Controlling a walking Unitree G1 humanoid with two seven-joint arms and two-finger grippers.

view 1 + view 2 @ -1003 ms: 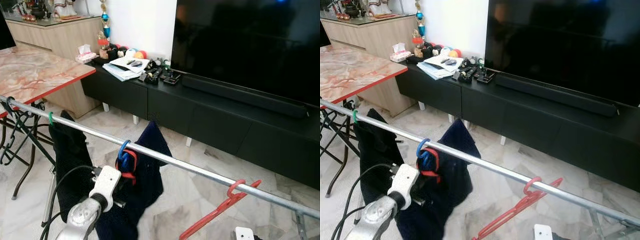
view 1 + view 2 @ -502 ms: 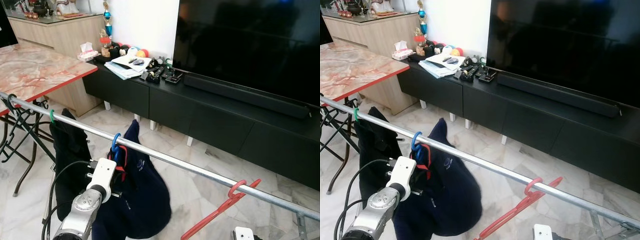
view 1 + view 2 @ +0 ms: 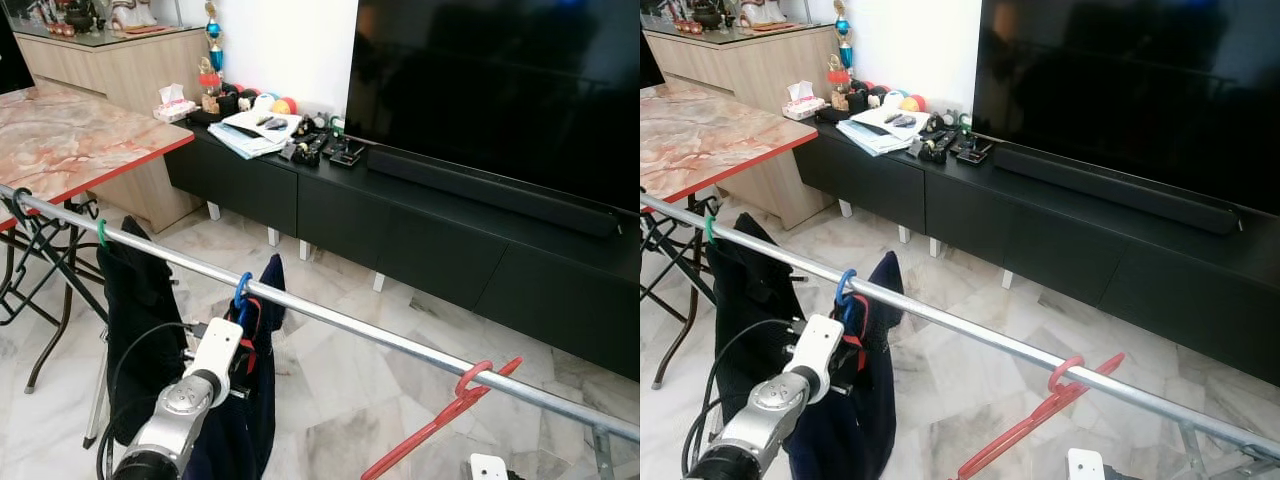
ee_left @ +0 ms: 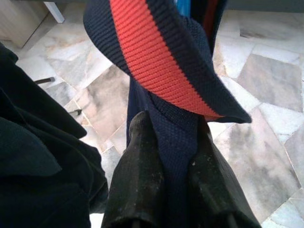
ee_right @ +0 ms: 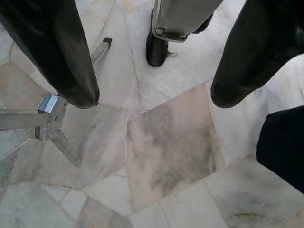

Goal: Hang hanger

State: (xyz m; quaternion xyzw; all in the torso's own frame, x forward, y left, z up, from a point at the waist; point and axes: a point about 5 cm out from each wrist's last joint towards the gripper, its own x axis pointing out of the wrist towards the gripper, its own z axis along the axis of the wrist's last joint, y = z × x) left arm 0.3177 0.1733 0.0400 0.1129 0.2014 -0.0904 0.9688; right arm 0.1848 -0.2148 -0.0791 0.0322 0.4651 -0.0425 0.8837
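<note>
While the blue hanger [image 3: 242, 291] sits hooked over the silver rail [image 3: 400, 343], the navy garment [image 3: 250, 400] it carries hangs straight down below it, between a darker garment [image 3: 140, 330] on a green hook [image 3: 101, 235] to the robot's left and an empty red hanger [image 3: 440, 415] well apart to the right. The left hand [image 4: 173, 156] is just beneath the rail, its two black fingers [image 4: 140, 166] clenched on a fold of the navy cloth right under the collar, where a red stripe [image 4: 152, 57] runs across ribbed knit.

Judging by the drape, the garment is soft and limp, so it gives nothing to push against; it would sway and bunch rather than hold a shape. The hanger itself looks like thin, light plastic, stiff enough to steer by its hook or neck, and that is the better place to take hold of it if it needs shifting along the rail. Pulling on the cloth could drag the garment off its shoulders or tip the hook off the smooth, likely slippery rail.

The hook appears seated, so the hanging looks nearly done and letting go of the cloth is probably what remains.

The right hand [image 5: 152, 95] hangs low over the marble floor [image 5: 166, 156], fingers spread wide and grasping nothing, near a metal foot of the rack [image 5: 52, 118].
</note>
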